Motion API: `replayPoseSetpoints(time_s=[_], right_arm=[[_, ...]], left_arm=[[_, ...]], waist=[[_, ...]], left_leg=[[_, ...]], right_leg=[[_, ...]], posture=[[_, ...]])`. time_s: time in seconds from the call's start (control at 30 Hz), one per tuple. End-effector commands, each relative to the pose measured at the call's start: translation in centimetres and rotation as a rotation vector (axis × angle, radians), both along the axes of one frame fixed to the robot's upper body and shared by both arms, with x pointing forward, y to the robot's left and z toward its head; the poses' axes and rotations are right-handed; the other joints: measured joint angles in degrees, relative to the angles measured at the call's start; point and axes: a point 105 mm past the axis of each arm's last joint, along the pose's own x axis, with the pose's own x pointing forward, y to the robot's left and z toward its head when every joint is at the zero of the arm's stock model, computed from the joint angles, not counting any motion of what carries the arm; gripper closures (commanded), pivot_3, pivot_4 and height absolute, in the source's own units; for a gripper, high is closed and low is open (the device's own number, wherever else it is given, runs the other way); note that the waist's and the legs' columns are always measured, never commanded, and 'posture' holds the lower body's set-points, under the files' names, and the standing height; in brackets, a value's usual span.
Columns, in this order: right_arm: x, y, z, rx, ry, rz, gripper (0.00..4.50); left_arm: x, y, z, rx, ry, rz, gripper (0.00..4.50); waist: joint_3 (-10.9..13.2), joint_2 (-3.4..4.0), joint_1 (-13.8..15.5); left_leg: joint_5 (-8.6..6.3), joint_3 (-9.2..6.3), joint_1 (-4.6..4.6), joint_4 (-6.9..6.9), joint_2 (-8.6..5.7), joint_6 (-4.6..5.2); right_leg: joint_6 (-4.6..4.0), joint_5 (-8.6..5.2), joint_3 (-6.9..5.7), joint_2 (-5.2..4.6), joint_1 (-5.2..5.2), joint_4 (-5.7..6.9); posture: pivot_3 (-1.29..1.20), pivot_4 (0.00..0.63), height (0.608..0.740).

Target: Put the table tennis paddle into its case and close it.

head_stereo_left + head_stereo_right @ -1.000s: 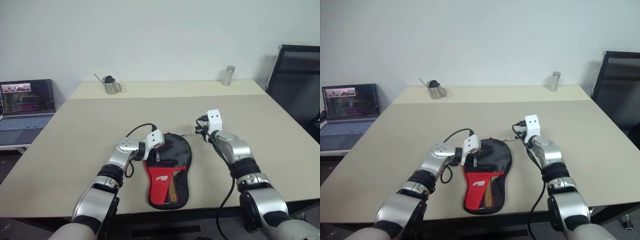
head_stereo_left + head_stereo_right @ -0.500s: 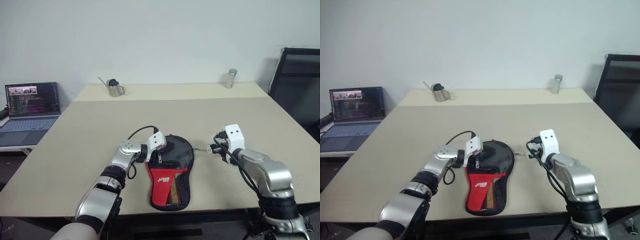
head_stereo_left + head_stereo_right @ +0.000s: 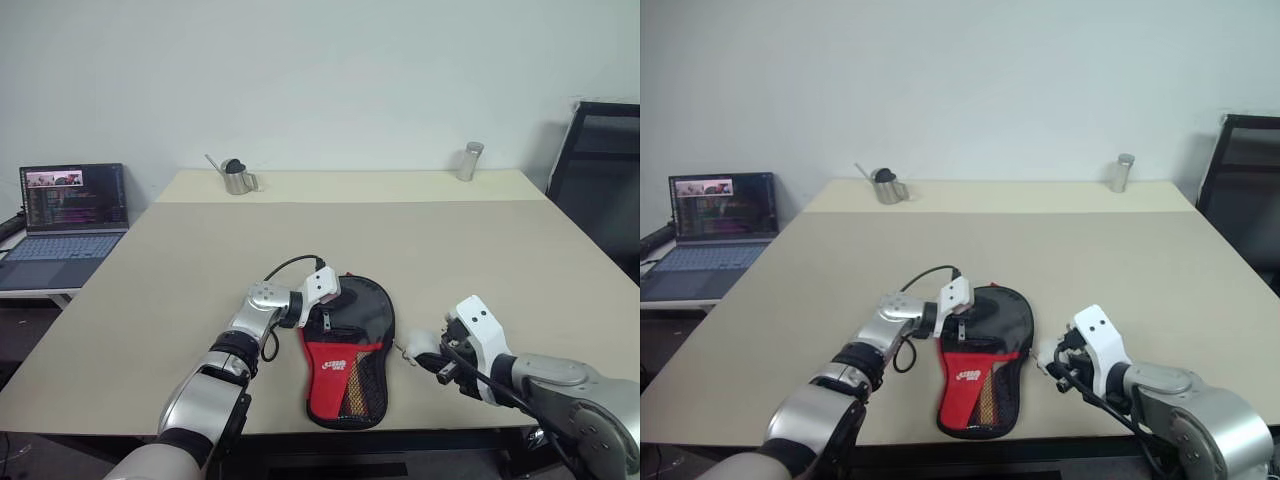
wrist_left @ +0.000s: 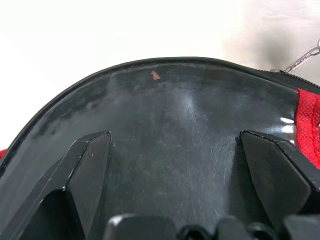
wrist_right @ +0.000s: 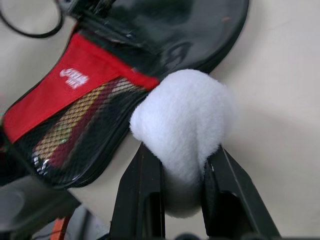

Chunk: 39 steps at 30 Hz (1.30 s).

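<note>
Eye views: case (image 3: 348, 345) lies low centre on the desk (image 3: 200, 260), apparently still being zipped, paddle likely inside. Left wrist view: our left hand (image 4: 175, 150) spread wide over the case, gripping nothing. Right wrist view: right hand (image 5: 182, 165) pinches a white pompom (image 5: 184, 120). Task looks nearly finished.

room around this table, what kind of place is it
Probably an office or lab workroom: an open laptop on a side desk, a black office chair at the right, and a plain beige table against a bare white wall.
</note>
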Motion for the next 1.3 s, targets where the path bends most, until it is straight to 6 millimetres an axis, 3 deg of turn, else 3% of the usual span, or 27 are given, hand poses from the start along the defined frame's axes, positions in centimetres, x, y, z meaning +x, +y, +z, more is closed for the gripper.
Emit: replayPoseSetpoints(time_s=[0.03,0.33,0.6,0.7,0.83,1.0,1.13,1.3], right_arm=[[-2.1,0.3,0.2,0.002,0.021,0.101,3.98],[-5.8,1.3,-0.9,0.067,0.145,0.241,3.99],[-6.9,2.6,-2.8,0.121,0.25,0.258,3.99],[-7.9,2.9,-2.7,0.131,0.261,0.289,4.0],[-9.6,3.2,-2.2,0.186,0.284,0.341,4.01],[-9.4,3.6,-2.2,0.199,0.266,0.32,4.01],[-7.9,3.4,-2.2,0.186,0.22,0.258,4.01],[-7.6,3.1,-1.7,0.17,0.193,0.266,2.42]], left_arm=[[-2.6,2.0,-6.3,0.205,0.177,-0.002,0.0],[-2.7,1.9,-6.3,0.214,0.177,-0.013,0.0],[-2.7,1.7,-6.4,0.224,0.174,-0.025,0.0],[-2.6,1.5,-6.3,0.225,0.172,-0.027,0.0],[-2.6,1.0,-6.2,0.23,0.162,-0.041,0.0],[-2.4,0.4,-5.9,0.226,0.15,-0.048,0.0],[-2.3,0.2,-5.7,0.22,0.14,-0.046,0.0],[-2.2,0.2,-5.6,0.215,0.134,-0.038,0.0]], waist=[[0.0,-0.01,0.3],[0.0,-0.05,0.6],[-0.1,-0.13,0.3],[-0.2,-0.05,0.3],[-0.2,-0.08,0.5],[-0.2,-0.14,0.5],[-0.2,-0.13,0.5],[-0.2,-0.12,0.5]], left_leg=[[-0.05,0.04,0.0,0.0,-0.03,0.03],[-0.33,0.03,-0.05,0.06,-0.16,0.2],[-0.4,-0.06,0.17,0.16,0.13,0.18],[-0.63,-0.08,0.23,0.13,0.21,-0.19],[-0.48,-0.08,0.16,0.11,0.15,0.06],[-0.5,-0.03,0.14,0.16,0.07,0.04],[-0.7,-0.02,0.15,0.16,0.08,-0.3],[-0.7,0.02,0.12,0.15,0.06,-0.3]], right_leg=[[0.04,-0.04,-0.02,0.02,0.01,0.0],[0.26,-0.2,-0.18,-0.05,0.1,-0.14],[0.31,-0.22,-0.22,-0.21,0.16,-0.1],[0.11,-0.34,-0.29,-0.23,0.08,-0.12],[0.13,-0.33,-0.3,-0.23,0.17,-0.15],[0.16,-0.31,-0.31,-0.36,0.14,-0.17],[0.16,-0.32,-0.34,-0.43,0.13,-0.25],[0.18,-0.3,-0.38,-0.51,0.18,-0.35]], posture=[[0.0,0.15,0.74],[0.0,0.15,0.74],[0.0,0.15,0.74],[0.0,0.15,0.74],[0.0,0.15,0.74],[0.0,0.15,0.74],[0.0,0.15,0.74],[0.0,0.15,0.74]])
